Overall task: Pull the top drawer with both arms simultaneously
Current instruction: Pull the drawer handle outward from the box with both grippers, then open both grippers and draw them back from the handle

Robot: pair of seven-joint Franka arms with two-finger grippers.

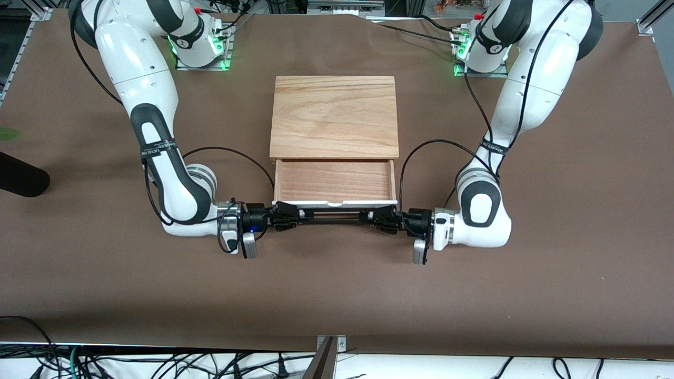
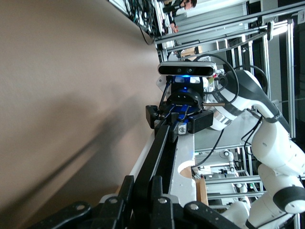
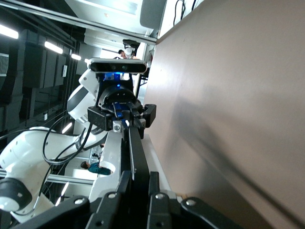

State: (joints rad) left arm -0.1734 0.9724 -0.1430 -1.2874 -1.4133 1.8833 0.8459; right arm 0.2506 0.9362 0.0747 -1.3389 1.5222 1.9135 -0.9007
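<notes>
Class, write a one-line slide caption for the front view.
Left gripper and right gripper clamp the open top drawer's handle.

The cabinet (image 1: 334,116) is pale grained wood with a smooth matt finish, as is the top drawer (image 1: 335,180) tray, whose front panel looks white and smooth. Its bar handle (image 1: 331,216) is matt black. The table (image 1: 337,295) is covered in matt brown sheet. Both arms (image 1: 532,89) have glossy white shells.

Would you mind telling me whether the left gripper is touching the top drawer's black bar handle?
Touching. The left wrist view shows the left gripper shut on the black bar handle; the front view agrees.
</notes>
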